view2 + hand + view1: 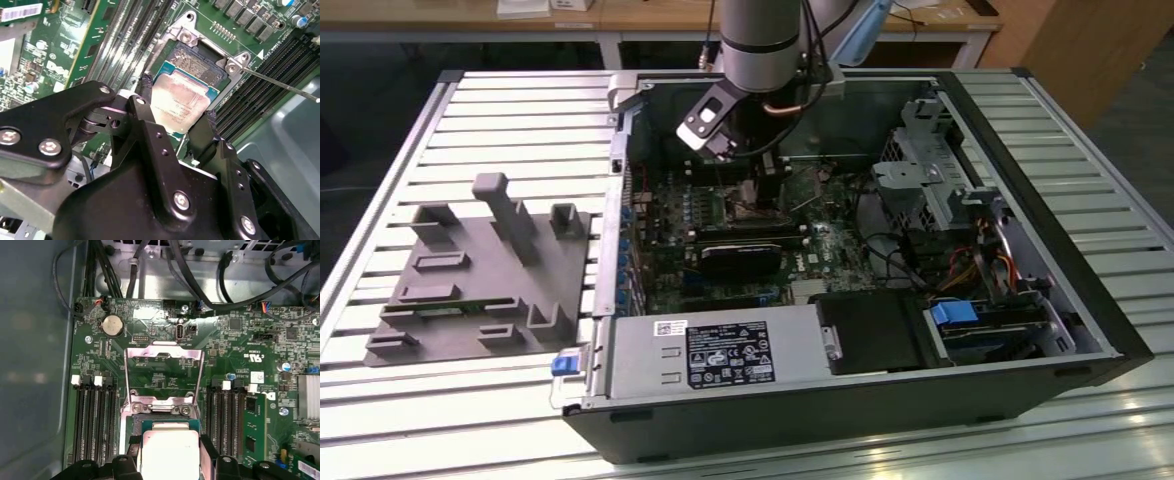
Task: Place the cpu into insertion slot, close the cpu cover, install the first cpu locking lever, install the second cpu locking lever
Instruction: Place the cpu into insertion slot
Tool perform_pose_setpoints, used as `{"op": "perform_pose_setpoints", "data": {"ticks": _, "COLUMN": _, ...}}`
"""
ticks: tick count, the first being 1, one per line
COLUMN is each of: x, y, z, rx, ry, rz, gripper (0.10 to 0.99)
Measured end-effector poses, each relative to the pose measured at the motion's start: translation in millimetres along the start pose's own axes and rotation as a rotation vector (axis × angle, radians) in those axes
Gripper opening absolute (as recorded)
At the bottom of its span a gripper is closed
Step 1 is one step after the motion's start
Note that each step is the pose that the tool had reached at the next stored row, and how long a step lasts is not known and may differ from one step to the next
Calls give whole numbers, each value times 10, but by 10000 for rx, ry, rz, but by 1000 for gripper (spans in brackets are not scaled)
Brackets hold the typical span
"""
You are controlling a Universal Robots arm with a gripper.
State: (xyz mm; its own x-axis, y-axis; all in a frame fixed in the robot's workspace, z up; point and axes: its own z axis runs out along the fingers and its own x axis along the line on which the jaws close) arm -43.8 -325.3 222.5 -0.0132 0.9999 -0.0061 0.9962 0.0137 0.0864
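Note:
In both wrist views my gripper (178, 100) (169, 449) is shut on the cpu (181, 104) (170, 455), a pale silver square chip pinched on two opposite edges by the black fingertips (145, 84). The chip hangs just over the insertion slot (196, 61) (165, 421), whose dark centre and shiny rim show beyond it. The cpu cover (164, 356), a silver frame plate, stands flipped up and open behind the socket. A thin locking lever (280, 82) sticks out to one side, unlatched. In the exterior view the gripper (744, 170) is low inside the open computer case (1067, 290).
Long black memory slots (95, 425) (227, 420) flank the socket on both sides. Black cables (250, 275) loop along the case wall beyond the board. A black heatsink block (740, 255) lies on the motherboard. A grey fixture (480, 270) sits at the exterior view's left.

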Motion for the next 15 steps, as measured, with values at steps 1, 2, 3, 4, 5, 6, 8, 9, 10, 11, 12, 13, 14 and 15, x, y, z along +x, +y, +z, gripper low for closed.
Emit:
{"op": "perform_pose_setpoints", "data": {"ticks": 1, "x": 10, "y": -1, "z": 9, "rx": 0, "ry": 0, "rz": 5, "gripper": 541}}
{"op": "perform_pose_setpoints", "data": {"ticks": 2, "x": 19, "y": -3, "z": 18, "rx": 0, "ry": 1, "rz": 11, "gripper": 541}}
{"op": "perform_pose_setpoints", "data": {"ticks": 3, "x": 26, "y": -4, "z": 27, "rx": -1, "ry": 1, "rz": 16, "gripper": 541}}
{"op": "perform_pose_setpoints", "data": {"ticks": 4, "x": 31, "y": -5, "z": 35, "rx": -2, "ry": 1, "rz": 22, "gripper": 541}}
{"op": "perform_pose_setpoints", "data": {"ticks": 5, "x": 35, "y": -7, "z": 43, "rx": -1, "ry": 0, "rz": 29, "gripper": 541}}
{"op": "perform_pose_setpoints", "data": {"ticks": 6, "x": 39, "y": -9, "z": 51, "rx": -1, "ry": -2, "rz": 36, "gripper": 541}}
{"op": "perform_pose_setpoints", "data": {"ticks": 8, "x": 43, "y": -13, "z": 67, "rx": 0, "ry": -3, "rz": 52, "gripper": 541}}
{"op": "perform_pose_setpoints", "data": {"ticks": 9, "x": 44, "y": -14, "z": 74, "rx": 0, "ry": -4, "rz": 62, "gripper": 541}}
{"op": "perform_pose_setpoints", "data": {"ticks": 10, "x": 44, "y": -16, "z": 80, "rx": 1, "ry": -5, "rz": 71, "gripper": 541}}
{"op": "perform_pose_setpoints", "data": {"ticks": 11, "x": 44, "y": -17, "z": 86, "rx": 0, "ry": -6, "rz": 83, "gripper": 541}}
{"op": "perform_pose_setpoints", "data": {"ticks": 12, "x": 44, "y": -17, "z": 90, "rx": 1, "ry": -7, "rz": 100, "gripper": 541}}
{"op": "perform_pose_setpoints", "data": {"ticks": 13, "x": 44, "y": -18, "z": 96, "rx": 0, "ry": -9, "rz": 117, "gripper": 541}}
{"op": "perform_pose_setpoints", "data": {"ticks": 14, "x": 44, "y": -20, "z": 101, "rx": 1, "ry": -11, "rz": 136, "gripper": 541}}
{"op": "perform_pose_setpoints", "data": {"ticks": 15, "x": 44, "y": -22, "z": 107, "rx": 1, "ry": -12, "rz": 154, "gripper": 541}}
